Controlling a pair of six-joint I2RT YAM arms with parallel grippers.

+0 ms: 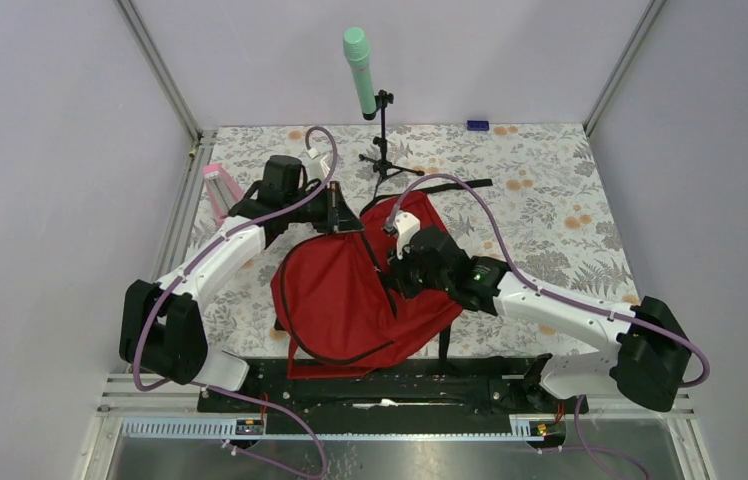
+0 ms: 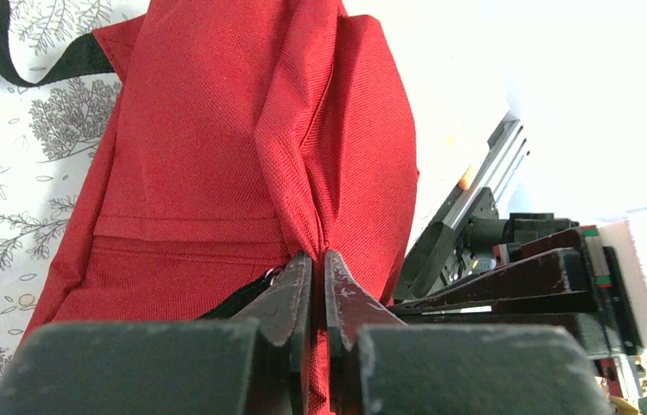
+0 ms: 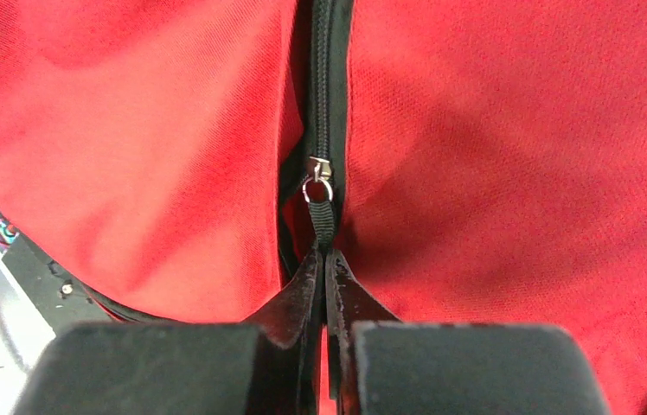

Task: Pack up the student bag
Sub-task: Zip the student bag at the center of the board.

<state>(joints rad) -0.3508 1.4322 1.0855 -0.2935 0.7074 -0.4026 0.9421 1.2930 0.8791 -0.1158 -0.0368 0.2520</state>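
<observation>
The right gripper [image 3: 324, 259] has its jaws pinched tight on the black zipper pull [image 3: 323, 223] of the student bag [image 1: 350, 290], while the left gripper [image 2: 318, 264] is clamped on a fold of red fabric at the bag's far end. The bag lies slumped on the floral table [image 1: 560, 200], an arm on either side of it. The pull should probably run straight along the zipper line, with the left keeping the cloth taut so the slider [image 3: 319, 167] does not snag.

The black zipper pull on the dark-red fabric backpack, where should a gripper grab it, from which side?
Pinch the free end of the black strap zipper pull, past its metal ring, approaching along the zipper line from where the strap trails. It is thin and flat, so jaws close across its faces, as the right gripper does.
</observation>
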